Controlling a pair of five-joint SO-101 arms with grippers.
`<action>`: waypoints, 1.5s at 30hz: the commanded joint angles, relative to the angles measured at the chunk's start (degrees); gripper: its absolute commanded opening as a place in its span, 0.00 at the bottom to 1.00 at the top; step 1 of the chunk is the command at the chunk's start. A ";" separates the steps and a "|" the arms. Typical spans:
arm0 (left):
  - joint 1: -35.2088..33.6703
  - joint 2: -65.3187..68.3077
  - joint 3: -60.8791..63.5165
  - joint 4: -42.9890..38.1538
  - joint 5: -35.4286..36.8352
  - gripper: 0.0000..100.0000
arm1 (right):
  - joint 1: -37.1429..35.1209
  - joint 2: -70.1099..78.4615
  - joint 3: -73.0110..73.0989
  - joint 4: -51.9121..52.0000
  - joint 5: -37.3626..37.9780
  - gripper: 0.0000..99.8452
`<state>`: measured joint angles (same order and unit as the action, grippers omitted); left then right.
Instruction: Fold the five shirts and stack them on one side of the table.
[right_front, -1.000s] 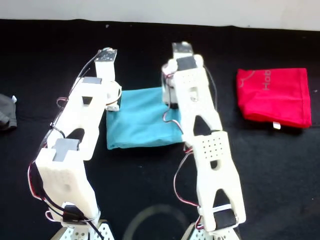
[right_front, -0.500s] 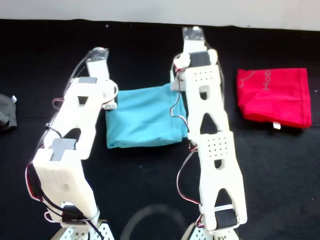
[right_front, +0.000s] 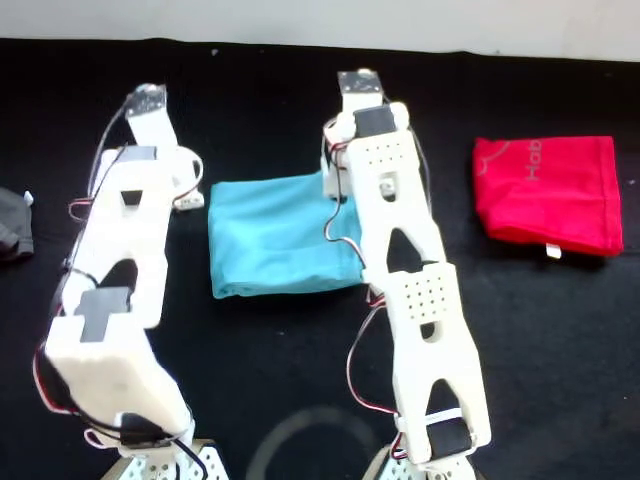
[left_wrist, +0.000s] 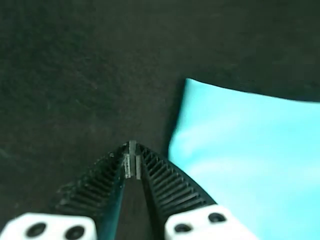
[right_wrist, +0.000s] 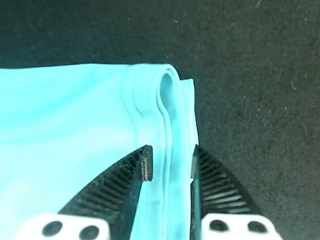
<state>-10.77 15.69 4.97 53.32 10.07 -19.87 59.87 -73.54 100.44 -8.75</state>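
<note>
1. Two sets of fingers to report. My left fingers (left_wrist: 95, 182) are closed on nothing, their tips pressed together over the bare black worktop (right_front: 250, 100), just beside one edge of the teal shirt (right_front: 285, 235). My right fingers (right_wrist: 220, 185) stand apart, one on either side of the rolled hem at that shirt's opposite edge.
2. That teal shirt lies flat in a rough folded rectangle at mid-worktop, between my two arms.
3. I judge it light, limp and easily slid, and the folded layers will likely slip over one another if only the top one is caught. The doubled hem under my right fingers looks like the firmest hold, so I would pinch low and take every layer.
4. A red shirt (right_front: 548, 190) lies folded well apart on the right arm's side. A scrap of grey cloth (right_front: 12, 225) sits at the opposite edge.
5. Open black worktop separates teal from red, which gives room for a carry. My worry is that a low drag would snag the cloth and undo the fold.
</note>
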 joint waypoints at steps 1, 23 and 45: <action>-0.48 -9.27 -0.92 4.75 0.09 0.01 | -1.45 -3.82 0.31 0.66 0.44 0.16; -6.81 -18.95 1.54 11.25 0.00 0.01 | -6.20 11.21 0.40 -1.27 -2.73 0.23; -6.73 -19.03 39.43 -16.62 -11.60 0.01 | 5.93 -17.89 6.11 0.75 13.89 0.01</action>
<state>-17.27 -0.66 40.22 42.33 -1.10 -16.53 54.77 -73.36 100.62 0.92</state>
